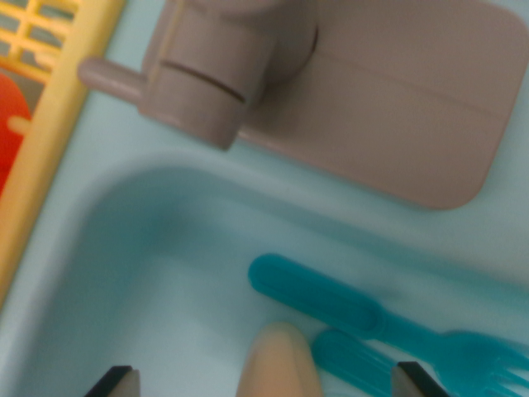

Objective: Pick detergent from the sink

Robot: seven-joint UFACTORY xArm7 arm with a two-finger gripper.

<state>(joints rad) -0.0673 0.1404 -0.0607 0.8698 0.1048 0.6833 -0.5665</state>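
- A wrist camera is looking straight down into a pale aqua toy sink [124, 248], slightly blurred.
- Two dark fingers are showing only as tips at the bottom edge, one [116, 382] at the wrist view's left and one at the wrist view's right, standing wide apart and holding nothing; the gripper [266, 382] is hanging open over the basin.
- Between those tips, a rounded beige top [277, 364] is rising from the bottom edge; it is probably the cap of the detergent bottle, though too little is showing to be sure.
- Just to the wrist view's right of it, two translucent teal forks are lying on the sink floor: a longer fork [364, 314] running diagonally, and a shorter fork [355, 362] nearly touching the beige top.
- Above the basin, a grey-mauve faucet [211, 74] is sitting on its flat base plate [413, 116].
- A yellow dish rack [50, 107] is edging the upper left corner, with something orange-red [10, 124] inside.
- The step in hand seems to be the approach, with the grasp not yet made.
- The next move is calling for a straight descent, keeping the beige top centred and the right finger clear of the shorter fork.
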